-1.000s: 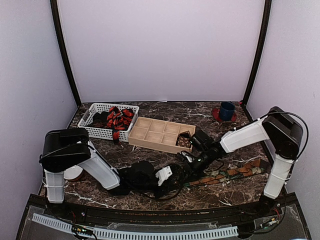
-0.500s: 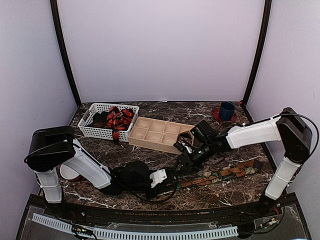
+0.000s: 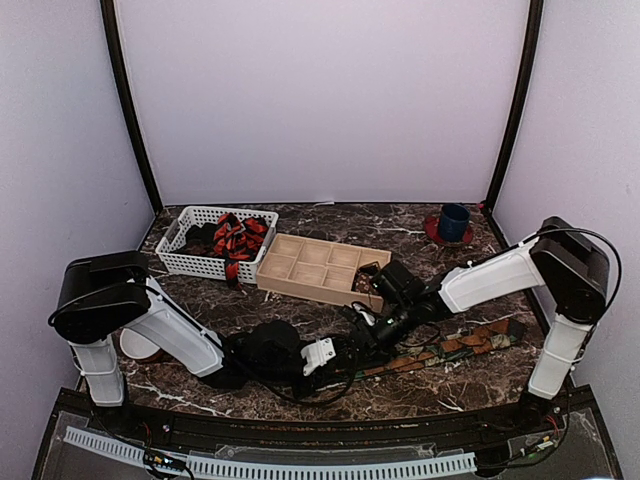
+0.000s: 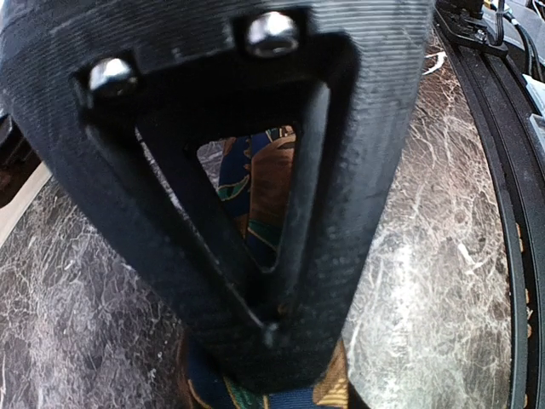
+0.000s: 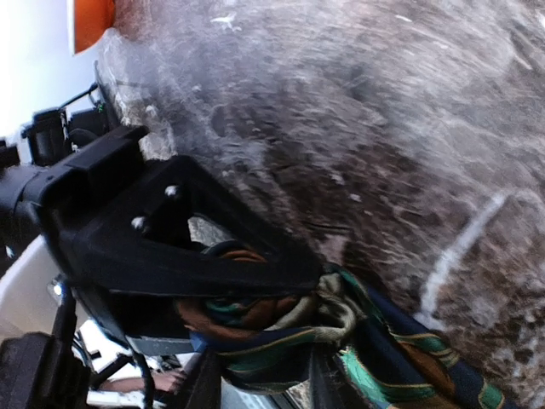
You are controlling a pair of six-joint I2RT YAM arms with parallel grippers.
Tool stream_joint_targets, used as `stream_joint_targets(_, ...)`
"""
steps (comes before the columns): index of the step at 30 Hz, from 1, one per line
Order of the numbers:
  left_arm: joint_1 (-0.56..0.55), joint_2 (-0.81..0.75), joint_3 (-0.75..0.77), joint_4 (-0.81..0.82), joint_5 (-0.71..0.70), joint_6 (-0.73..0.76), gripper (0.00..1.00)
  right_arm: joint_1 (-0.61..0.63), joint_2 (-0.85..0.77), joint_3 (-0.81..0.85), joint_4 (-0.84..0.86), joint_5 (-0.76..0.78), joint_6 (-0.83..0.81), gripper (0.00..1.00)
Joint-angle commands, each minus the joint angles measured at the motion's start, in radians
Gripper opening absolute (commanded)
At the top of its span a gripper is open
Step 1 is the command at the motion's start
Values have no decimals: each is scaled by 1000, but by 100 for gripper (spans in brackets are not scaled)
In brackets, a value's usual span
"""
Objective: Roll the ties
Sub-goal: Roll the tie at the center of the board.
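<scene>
Left gripper (image 3: 343, 350) near centre pinching the rolled end of the brown-orange tie (image 3: 452, 346), the rest trailing right along the marble table (image 3: 250, 300), right gripper (image 3: 367, 323) crowding the roll, its spread impossible to tell, wooden tray (image 3: 300, 286) just beyond, basket (image 3: 200, 266) of striped ties (image 3: 238, 240) far left, blue cup (image 3: 455, 220) far right

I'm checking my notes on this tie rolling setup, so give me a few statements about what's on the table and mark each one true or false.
1. A red-and-black striped tie lies in the white basket. True.
2. Every compartment of the wooden tray is empty. False: a rolled tie sits in a front compartment at its right end.
3. The blue cup stands on a red saucer at the far right corner. True.
4. The patterned tie hangs over the basket. False: it stretches across the table.
5. The grippers are at opposite table edges. False: the left gripper and right gripper meet at the patterned tie's end.
</scene>
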Motion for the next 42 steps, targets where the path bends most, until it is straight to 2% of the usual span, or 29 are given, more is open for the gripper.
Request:
stream_joint_targets(1,-6,20,-20,-149,23,-8,29,5,24,17,9,36,-8,15)
stream_joint_targets(4,-6,17,-17,-147,0,1,35,2,11,-1,-13,52,-18,0)
stream_joint_targets(12,-4,-72,-36,-35,-34,48,69,-39,-31,-110,-69,93,-73,0)
stream_joint_targets(18,-4,-42,-16,7,63,-44,75,-63,-20,-142,-96,166,-116,0)
stream_joint_targets(23,-4,23,-11,143,71,-136,75,-64,-7,-155,-96,205,-109,0)
stream_joint_targets(29,-5,136,83,188,61,-137,66,-64,23,-126,-90,200,-102,0)
stream_joint_targets(33,-6,166,103,157,-18,-91,44,-59,34,-93,-91,191,-108,1)
stream_joint_targets(37,-6,136,82,84,-16,-31,31,-53,39,-55,-103,174,-115,4)
stream_joint_targets(39,-5,108,48,55,-21,-19,28,-57,17,-43,-129,170,-127,11)
stream_joint_targets(42,-6,75,-6,5,-26,-8,28,-68,-64,-38,-146,143,-126,31)
